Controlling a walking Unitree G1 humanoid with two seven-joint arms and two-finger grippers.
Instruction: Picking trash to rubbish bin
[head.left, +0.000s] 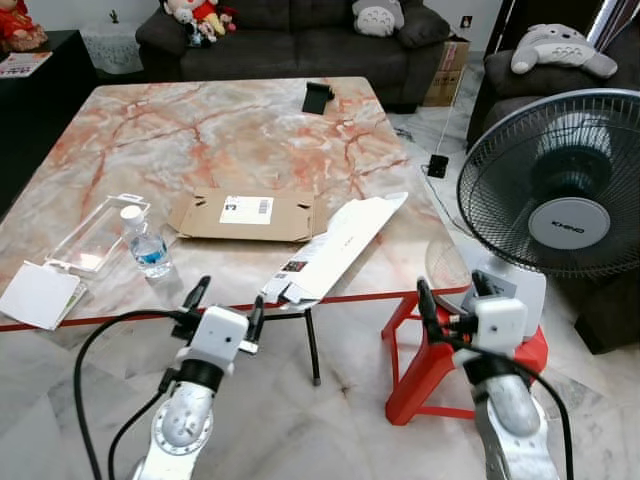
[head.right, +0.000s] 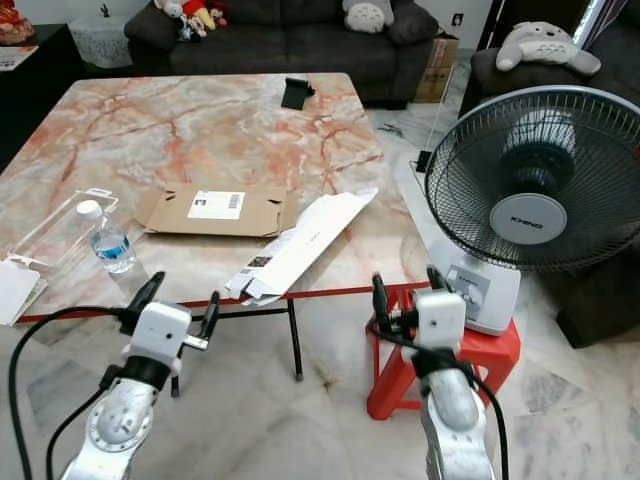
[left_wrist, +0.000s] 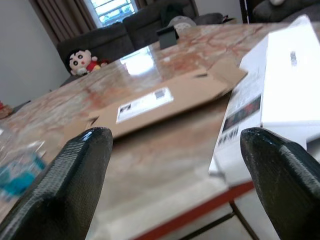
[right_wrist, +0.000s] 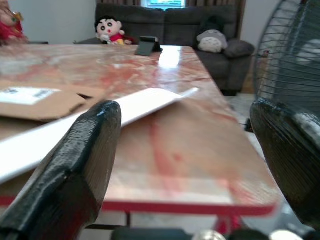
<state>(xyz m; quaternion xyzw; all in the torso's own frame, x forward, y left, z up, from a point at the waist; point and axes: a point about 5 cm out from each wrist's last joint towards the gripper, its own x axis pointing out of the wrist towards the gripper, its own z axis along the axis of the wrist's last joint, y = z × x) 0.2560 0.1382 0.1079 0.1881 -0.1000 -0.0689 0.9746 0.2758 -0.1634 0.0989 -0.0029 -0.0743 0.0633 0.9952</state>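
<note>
Both grippers, left (head.left: 222, 303) and right (head.left: 447, 303), spread wide, empty, just short of table (head.left: 230, 130) edge. Best to reach over edge, pinch white box (head.left: 335, 248) by overhanging end.

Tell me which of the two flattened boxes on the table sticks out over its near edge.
The long white box; the brown cardboard one lies wholly on the marble table.
</note>
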